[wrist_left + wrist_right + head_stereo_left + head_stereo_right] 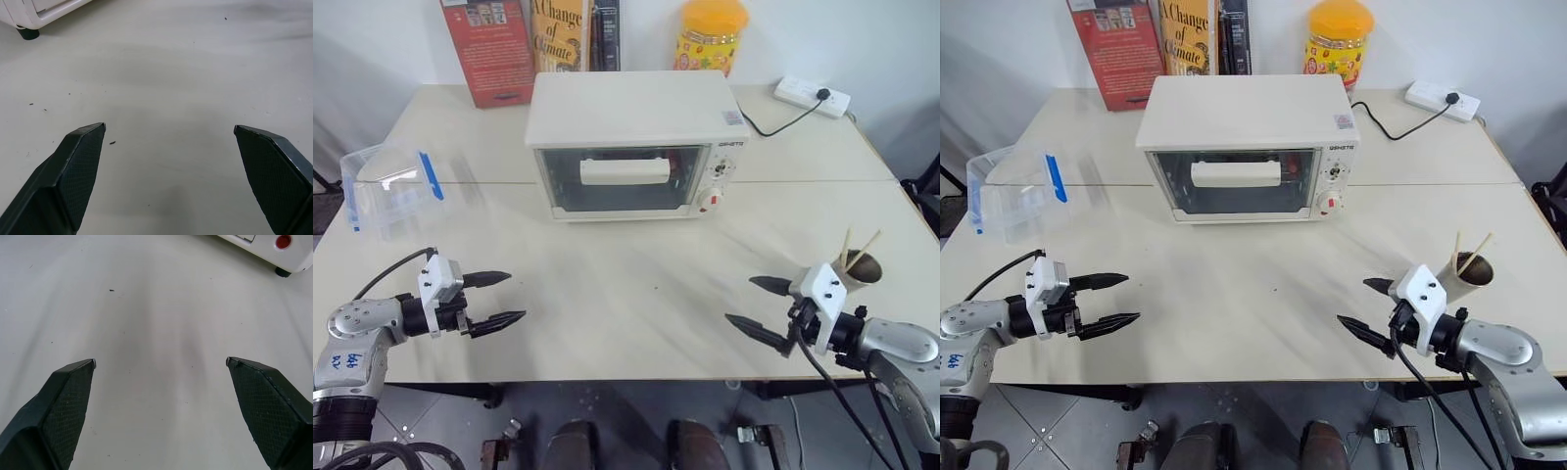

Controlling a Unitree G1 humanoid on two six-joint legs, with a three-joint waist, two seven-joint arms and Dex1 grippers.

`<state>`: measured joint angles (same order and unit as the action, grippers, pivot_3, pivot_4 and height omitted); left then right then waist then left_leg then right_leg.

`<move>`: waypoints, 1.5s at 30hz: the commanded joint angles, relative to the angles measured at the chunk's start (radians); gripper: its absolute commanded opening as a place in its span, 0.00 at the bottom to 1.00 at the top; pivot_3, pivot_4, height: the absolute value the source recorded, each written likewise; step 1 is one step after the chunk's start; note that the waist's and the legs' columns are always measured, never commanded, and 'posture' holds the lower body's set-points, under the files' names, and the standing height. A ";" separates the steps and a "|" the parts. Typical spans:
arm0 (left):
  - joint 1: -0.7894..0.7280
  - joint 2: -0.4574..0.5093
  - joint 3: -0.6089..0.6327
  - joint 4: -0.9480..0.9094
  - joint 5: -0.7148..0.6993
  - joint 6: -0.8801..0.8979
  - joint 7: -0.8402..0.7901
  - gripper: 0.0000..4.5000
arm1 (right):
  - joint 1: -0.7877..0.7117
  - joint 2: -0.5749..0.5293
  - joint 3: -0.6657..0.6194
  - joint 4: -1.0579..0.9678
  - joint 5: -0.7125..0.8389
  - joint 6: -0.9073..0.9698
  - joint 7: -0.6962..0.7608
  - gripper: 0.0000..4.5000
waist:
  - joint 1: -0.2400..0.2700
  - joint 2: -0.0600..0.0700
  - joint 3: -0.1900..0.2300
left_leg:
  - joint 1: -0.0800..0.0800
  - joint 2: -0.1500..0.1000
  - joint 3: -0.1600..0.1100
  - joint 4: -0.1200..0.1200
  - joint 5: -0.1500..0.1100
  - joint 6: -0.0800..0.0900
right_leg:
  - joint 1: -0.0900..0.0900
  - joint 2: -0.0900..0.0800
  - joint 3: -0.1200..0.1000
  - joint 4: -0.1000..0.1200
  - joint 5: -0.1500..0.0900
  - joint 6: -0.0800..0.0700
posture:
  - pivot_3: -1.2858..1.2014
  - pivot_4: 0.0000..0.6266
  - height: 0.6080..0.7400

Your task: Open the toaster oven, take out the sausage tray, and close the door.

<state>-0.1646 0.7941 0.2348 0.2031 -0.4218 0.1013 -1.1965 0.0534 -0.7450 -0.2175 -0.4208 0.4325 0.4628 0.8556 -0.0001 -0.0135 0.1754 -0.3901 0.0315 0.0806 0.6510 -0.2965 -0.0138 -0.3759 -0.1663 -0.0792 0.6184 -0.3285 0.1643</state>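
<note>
Left gripper (494,299) hovering low over the desk (636,284), fingers spread wide and empty, right gripper (759,305) likewise spread and empty, toaster oven (631,142) well beyond both at desk centre, door (622,178) shut, clear plastic box (391,191) off left.

My right hand (160,363) has its two black fingers (63,401) spread wide over the bare pale counter (146,308). I see the toaster oven (274,247) corner, red knob and a black foot, far ahead.
</note>
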 commanded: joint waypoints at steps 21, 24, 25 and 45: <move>-0.102 -0.037 0.045 -0.007 -0.053 0.058 0.076 1.00 | -0.745 0.155 0.303 0.424 -0.076 -0.052 0.093 1.00 | -0.008 -0.001 0.001 | -0.001 0.000 0.000 0.002 -0.001 0.000 | -0.001 0.000 -0.001 0.002 0.000 0.000 | 0.52 0.24 1.00; -0.061 -0.038 0.073 -0.046 -0.066 0.068 0.093 1.00 | -0.901 0.220 0.346 0.581 -0.115 -0.148 0.148 1.00 | -0.018 0.000 0.001 | -0.001 0.001 0.001 0.002 -0.001 -0.001 | -0.002 0.000 -0.002 0.003 0.000 0.000 | 0.52 0.24 1.00; -0.053 -0.039 0.078 -0.053 -0.067 0.068 0.099 1.00 | -0.934 0.237 0.353 0.621 -0.127 -0.175 0.162 1.00 | -0.028 0.000 0.001 | -0.001 0.001 0.001 0.002 -0.001 -0.001 | -0.003 0.000 -0.002 0.003 0.000 0.000 | 0.52 0.24 1.00; -0.129 0.053 0.133 0.034 -0.105 0.151 0.063 0.87 | -0.783 0.205 0.410 0.322 -0.104 -0.081 0.332 1.00 | -0.030 -0.001 0.001 | -0.001 0.003 0.000 0.001 -0.003 -0.002 | -0.003 0.000 -0.009 0.004 0.000 0.000 | 0.52 0.24 1.00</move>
<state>-0.2774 0.8314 0.3527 0.2248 -0.5045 0.2544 -1.0953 -0.7219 -0.5335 0.1958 -0.0320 0.3099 0.3833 1.1815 -0.0300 -0.0140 0.1766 -0.3910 0.0342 0.0808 0.6523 -0.3002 -0.0163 -0.3792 -0.1665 -0.0889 0.6224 -0.3284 0.1645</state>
